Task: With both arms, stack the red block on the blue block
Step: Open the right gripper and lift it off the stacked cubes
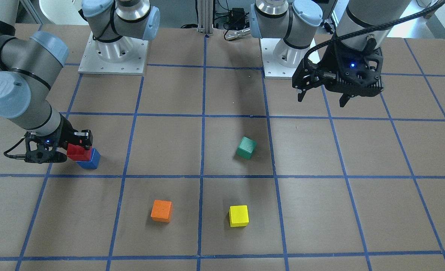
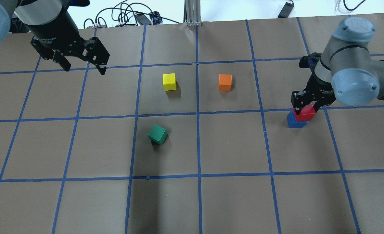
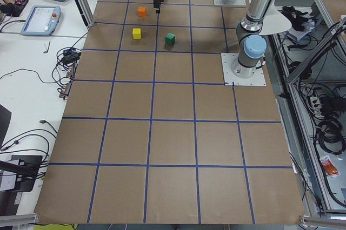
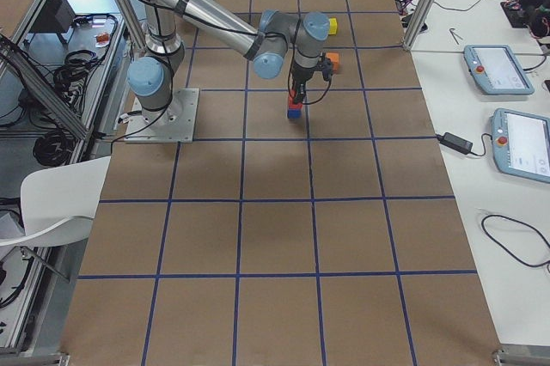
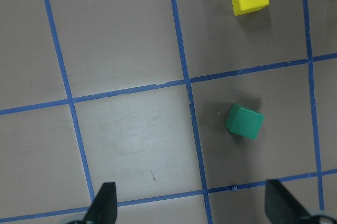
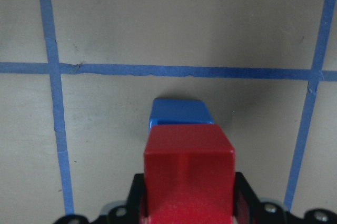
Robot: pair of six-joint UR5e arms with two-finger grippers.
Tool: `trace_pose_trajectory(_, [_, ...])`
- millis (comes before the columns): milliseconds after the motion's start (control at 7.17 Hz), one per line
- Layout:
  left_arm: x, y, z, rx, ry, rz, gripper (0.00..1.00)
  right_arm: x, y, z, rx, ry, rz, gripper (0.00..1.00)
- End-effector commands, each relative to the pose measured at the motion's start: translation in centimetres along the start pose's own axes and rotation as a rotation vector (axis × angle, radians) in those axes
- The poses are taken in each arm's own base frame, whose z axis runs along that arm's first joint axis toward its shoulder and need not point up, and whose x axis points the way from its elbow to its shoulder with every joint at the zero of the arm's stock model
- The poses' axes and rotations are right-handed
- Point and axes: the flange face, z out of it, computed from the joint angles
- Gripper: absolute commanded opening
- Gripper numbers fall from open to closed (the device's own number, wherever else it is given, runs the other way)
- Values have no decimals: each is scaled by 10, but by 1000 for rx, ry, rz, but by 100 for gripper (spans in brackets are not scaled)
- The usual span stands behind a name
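Right claw (image 2: 306,105) clamped on red block (image 2: 304,114). Red block sits atop blue block (image 2: 294,123), slightly offset, toward right end of surface (image 2: 231,146), midway between robot-side and operator-side edges. Left claw (image 2: 84,69) raised, fingers apart, empty.

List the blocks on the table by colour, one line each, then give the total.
red block: 1
blue block: 1
green block: 1
orange block: 1
yellow block: 1
Total: 5
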Motion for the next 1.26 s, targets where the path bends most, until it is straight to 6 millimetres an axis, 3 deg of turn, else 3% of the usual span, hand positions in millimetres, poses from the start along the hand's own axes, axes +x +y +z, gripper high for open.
trace_pose_trajectory(0, [0,0,-1,3,-1,1,100,0,1,3,-7,-1,-1,77])
trace_pose_trajectory(140, [0,-1,-2,7,-1,0,100,0,2,3,-6,0,-1,93])
trace_pose_trajectory(279, [0,-1,-2,12,-2,0,100,0,2,3,-8,1,-1,96])
trace_pose_trajectory(558, [0,-1,-3,14,-2,0,100,2,1,-33,2,7,-1,100])
trace_pose_trajectory(837, [0,-1,-3,15,-3,0,100,1,-5,-126,-46,-3,-11,100])
trace_pose_trajectory(977, [-1,-2,-4,16,-3,-2,100,-10,-3,-168,-58,-7,-26,100])
trace_pose_trajectory(1116, [-1,-2,-4,16,-4,-2,100,-42,3,-199,-32,19,-81,100])
